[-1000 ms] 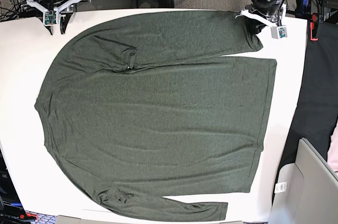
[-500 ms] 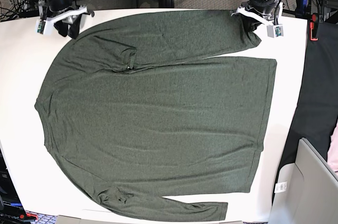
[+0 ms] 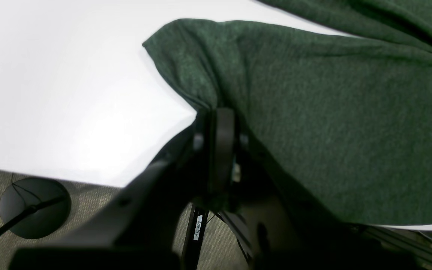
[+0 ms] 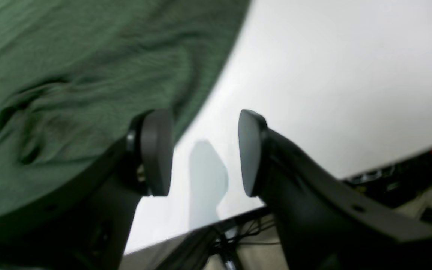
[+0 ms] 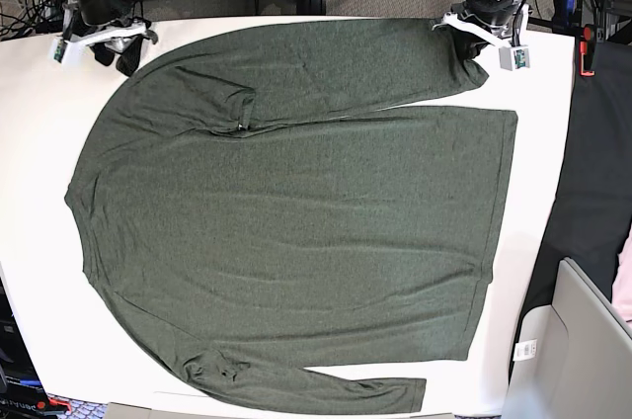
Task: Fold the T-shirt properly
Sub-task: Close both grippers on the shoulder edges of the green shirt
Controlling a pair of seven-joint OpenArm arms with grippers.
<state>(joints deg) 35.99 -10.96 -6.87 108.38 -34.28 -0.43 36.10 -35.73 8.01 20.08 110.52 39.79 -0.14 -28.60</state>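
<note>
T-shirt (image 5: 296,211) lies flat across the white table (image 5: 39,192), both sleeves stretched out alongside the body. Left claw (image 3: 216,123) pinches one sleeve's cuff. Right claw (image 4: 201,150) gapes, empty, beside the shoulder edge. Step: gripping for first fold; right needs fabric between its pads.

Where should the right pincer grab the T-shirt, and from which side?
Take the curved shoulder edge of the T-shirt at the far corner, coming in from the bare table side. The right pincer is open right at that edge, one finger over cloth, the other over table. The fabric lies thin and flat there, so probably slide the outer finger low under the hem, then close.
</note>
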